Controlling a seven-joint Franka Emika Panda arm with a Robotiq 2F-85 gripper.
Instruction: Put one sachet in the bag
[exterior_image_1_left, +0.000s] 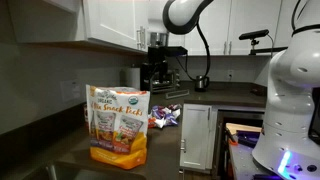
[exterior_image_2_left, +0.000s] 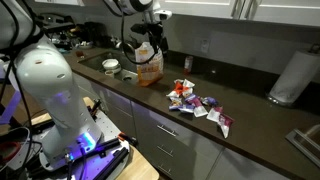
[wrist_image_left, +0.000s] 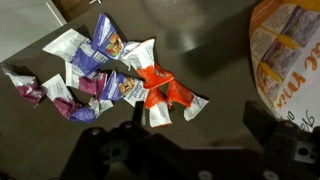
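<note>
A dark kitchen counter (exterior_image_2_left: 252, 128) runs beneath white cabinets. A white Franka arm (exterior_image_1_left: 185, 12) reaches out over it from above.

On the counter stands the bag (exterior_image_1_left: 118, 125), a tall yellow-orange snack pouch with a green label. It is upright, and both exterior views show it a little apart from a loose pile of small packets (exterior_image_2_left: 200, 103).

In the wrist view the gripper (wrist_image_left: 195, 150) hangs above that pile, its jaws spread wide with nothing between them. The bag's edge (wrist_image_left: 290, 50) shows at the right of this view.

Most packets in the pile are purple and white. The sachet (wrist_image_left: 160, 92), red-orange, lies flat at the pile's near edge on the side facing the bag, and it touches its neighbours.

This looks like the approach before the grasp, and nothing has been picked up yet. The next move calls for descending onto the red-orange sachet alone and pinching it without catching the overlapping packets. The arm would then carry it to the bag's mouth, though whether that mouth is open cannot be told here.
</note>
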